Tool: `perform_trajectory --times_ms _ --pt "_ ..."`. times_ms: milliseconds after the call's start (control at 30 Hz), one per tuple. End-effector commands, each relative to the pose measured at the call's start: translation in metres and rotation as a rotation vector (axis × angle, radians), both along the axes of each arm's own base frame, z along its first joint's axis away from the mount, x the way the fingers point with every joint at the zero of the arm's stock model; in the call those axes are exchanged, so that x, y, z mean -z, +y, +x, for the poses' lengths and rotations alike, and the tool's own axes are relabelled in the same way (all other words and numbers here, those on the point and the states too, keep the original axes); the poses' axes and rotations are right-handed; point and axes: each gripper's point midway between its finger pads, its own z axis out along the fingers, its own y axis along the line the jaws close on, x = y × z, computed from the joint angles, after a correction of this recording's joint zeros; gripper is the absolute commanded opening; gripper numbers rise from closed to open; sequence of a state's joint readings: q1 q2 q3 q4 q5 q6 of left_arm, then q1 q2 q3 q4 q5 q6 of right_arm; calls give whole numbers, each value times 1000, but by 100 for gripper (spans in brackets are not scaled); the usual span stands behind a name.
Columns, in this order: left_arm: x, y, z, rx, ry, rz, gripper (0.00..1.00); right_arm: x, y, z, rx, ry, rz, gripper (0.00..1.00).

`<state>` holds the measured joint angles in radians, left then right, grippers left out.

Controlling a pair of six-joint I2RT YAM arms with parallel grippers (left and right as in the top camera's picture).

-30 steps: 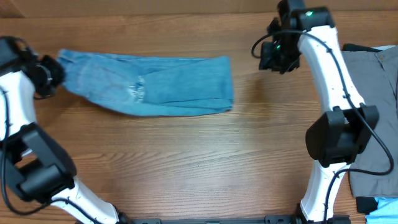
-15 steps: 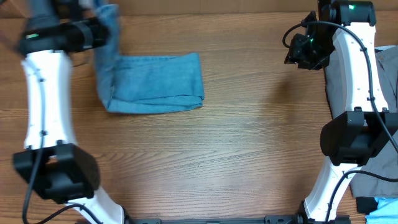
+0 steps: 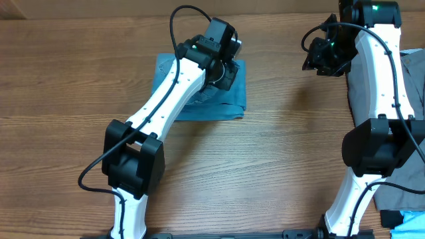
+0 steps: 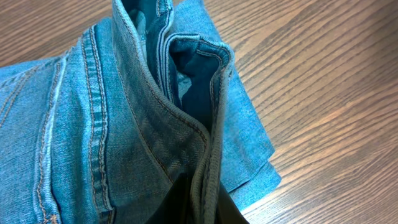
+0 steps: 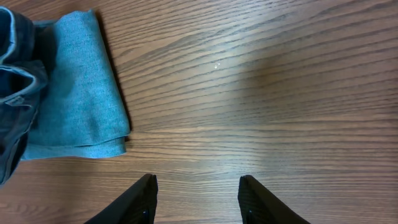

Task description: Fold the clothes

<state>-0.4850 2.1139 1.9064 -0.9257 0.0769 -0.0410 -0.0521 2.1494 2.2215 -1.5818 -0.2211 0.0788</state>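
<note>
Left pincer (image 4: 198,202) is clamping tight on a thick stitched edge of the light blue denim jeans (image 3: 229,106), and it's carrying that end right across. Half a second back it was lifting denim out at the far side; now the doubled, shorter bundle is lying directly beneath it. Right pincer (image 5: 199,202) is hanging wide and empty over the brown wooden table (image 5: 261,93), well clear of the denim, with the plain grey trousers (image 3: 412,99) lying just beyond it. This fold is looking nearly laid; I'd say letting go is coming next.
</note>
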Motion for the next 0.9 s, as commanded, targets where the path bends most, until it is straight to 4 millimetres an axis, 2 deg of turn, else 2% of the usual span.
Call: perform_trajectory --times_ms 0,67,100,133,200,233,267,300,333,367,400,433,467,500,533,633,667,800,867 --pt "-5 -5 -2 -13 10 -17 11 -14 1 3 2 -44 7 46" --pt "-5 -17 -12 27 57 -79 40 -14 1 3 3 -44 7 46" --pt "-13 -26 -17 94 62 -123 56 -14 1 2 2 -42 7 46" --pt "-34 -28 -17 114 25 -160 71 -14 1 2 2 -40 7 46" --pt "-90 -15 -2 73 -98 -219 84 -14 1 0 2 -33 8 47" --pt "-118 -2 7 45 -162 -243 85 -14 2 -2 2 -25 9 49" --pt "-135 12 14 17 -210 -256 84 -14 4 -5 -4 -12 13 49" --pt "-143 27 21 -13 -233 -260 82 -14 9 -9 -14 3 35 49" --pt "-143 43 27 -62 -230 -259 80 -15 17 -14 -39 16 65 49" --pt "-128 68 35 -140 -182 -248 70 -19 36 -21 -130 21 134 46" --pt "-112 84 38 -180 -135 -226 61 -23 54 -27 -190 21 191 43" --pt "-94 99 39 -221 -79 -208 49 -25 70 -29 -234 16 235 37" --pt "-74 113 39 -258 -15 -188 33 -29 90 -33 -293 6 287 29" --pt "-60 121 37 -291 34 -179 25 -32 111 -37 -362 -5 325 23" --pt "-38 133 33 -343 118 -161 13 -33 126 -42 -413 -9 341 22" --pt "6 147 15 -397 292 -123 5 -29 159 -47 -499 -13 344 21" --pt "23 149 5 -405 368 -93 4 -26 176 -46 -537 -30 361 21" --pt "59 155 -18 -423 518 -22 4 -15 218 -48 -606 -64 486 21" --pt "71 155 -24 -425 562 -1 4 4 232 -53 -627 -48 528 21"
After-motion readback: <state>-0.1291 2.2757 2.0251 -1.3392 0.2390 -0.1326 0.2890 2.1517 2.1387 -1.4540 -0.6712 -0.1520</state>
